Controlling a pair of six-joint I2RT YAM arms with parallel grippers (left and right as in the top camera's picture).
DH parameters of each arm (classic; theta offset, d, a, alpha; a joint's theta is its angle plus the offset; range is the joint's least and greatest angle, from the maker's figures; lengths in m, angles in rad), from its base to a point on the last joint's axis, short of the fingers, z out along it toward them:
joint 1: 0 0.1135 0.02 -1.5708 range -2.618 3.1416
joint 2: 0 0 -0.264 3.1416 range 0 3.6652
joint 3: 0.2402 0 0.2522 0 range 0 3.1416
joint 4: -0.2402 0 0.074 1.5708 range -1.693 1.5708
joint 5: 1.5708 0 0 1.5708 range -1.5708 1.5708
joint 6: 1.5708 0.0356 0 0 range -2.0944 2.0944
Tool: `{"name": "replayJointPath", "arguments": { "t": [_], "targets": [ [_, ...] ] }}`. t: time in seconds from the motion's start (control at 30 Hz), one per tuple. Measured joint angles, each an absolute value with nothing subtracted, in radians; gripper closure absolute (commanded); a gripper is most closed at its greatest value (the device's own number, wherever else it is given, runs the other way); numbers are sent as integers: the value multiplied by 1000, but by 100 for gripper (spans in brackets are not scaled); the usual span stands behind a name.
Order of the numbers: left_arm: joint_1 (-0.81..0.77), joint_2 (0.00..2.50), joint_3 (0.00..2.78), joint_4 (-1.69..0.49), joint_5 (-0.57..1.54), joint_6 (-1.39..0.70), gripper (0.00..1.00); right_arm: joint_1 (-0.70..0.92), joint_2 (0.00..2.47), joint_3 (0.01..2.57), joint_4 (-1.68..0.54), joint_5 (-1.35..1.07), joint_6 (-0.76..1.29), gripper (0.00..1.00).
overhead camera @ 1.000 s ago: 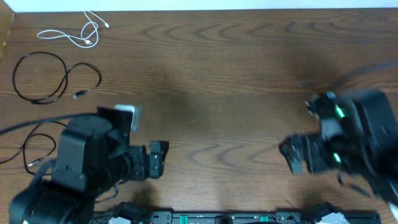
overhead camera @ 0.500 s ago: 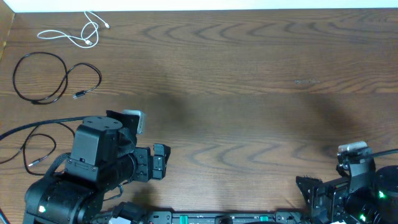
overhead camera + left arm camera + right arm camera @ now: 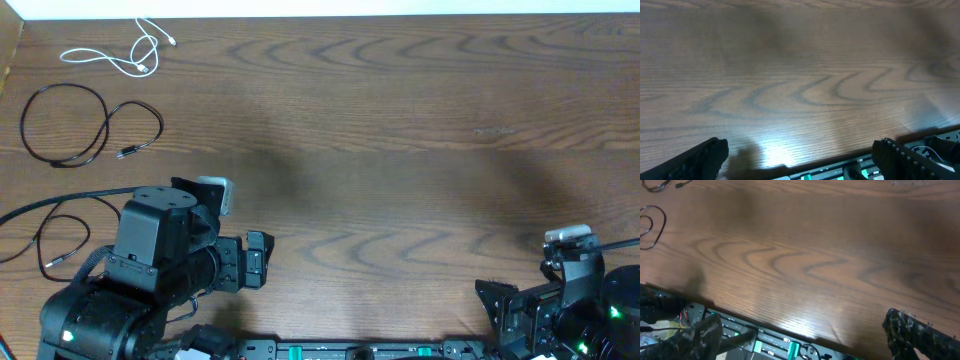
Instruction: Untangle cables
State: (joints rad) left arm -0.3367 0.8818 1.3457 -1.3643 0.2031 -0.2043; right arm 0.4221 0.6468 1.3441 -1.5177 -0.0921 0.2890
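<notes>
- The three cables look separated. The white cable point(image 3: 110, 57) lies alone, farthest from the left tool point(image 3: 260, 258), off behind it near the far edge of the surface point(image 3: 400, 150).
- The looped black cable point(image 3: 62, 125) lies between the white one and the left arm, well apart from both tools. It crosses itself where its large ring meets a smaller one, but touches no other cable.
- The second black cable point(image 3: 42, 245) sits just beside the left arm, behind the left tool. Part of it runs under the arm, so I cannot tell whether it is fully free.
- My judgement is that the sorting is finished or all but finished. At most the self-crossing loop and the hidden stretch are left to check.
- The left tool is wide, with nothing between its fingers point(image 3: 705, 157) and only bare wood ahead of it.
- The right tool point(image 3: 492, 312) is also wide and holds nothing. It is far from every cable, with most of the surface between.
- Only the overhead view shows all three cables and how they lie apart. The left wrist view shows none of them.
- The right wrist view catches a thin black loop point(image 3: 664, 222) far ahead of its tool, at the frame's corner, too little to tell which cable it is.
- Both wrist views show the empty gap between the fingers, which is hard to read from overhead.
</notes>
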Motion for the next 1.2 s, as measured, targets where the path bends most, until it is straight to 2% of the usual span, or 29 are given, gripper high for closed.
{"name": "replayJointPath", "arguments": {
  "t": [0.57,0.73,0.97,1.2],
  "targets": [
    [-337,882,1346,-1364,203,-204,2,418,646,1295,-1488,-55,258,1],
    [-337,882,1346,-1364,203,-204,2,355,625,1164,-1352,-46,153,1],
    [-337,882,1345,-1365,203,-204,2,257,550,905,-1047,-42,0,1],
    [-337,882,1345,-1364,203,-204,2,210,427,652,-814,-36,-44,1]
  ]
}}
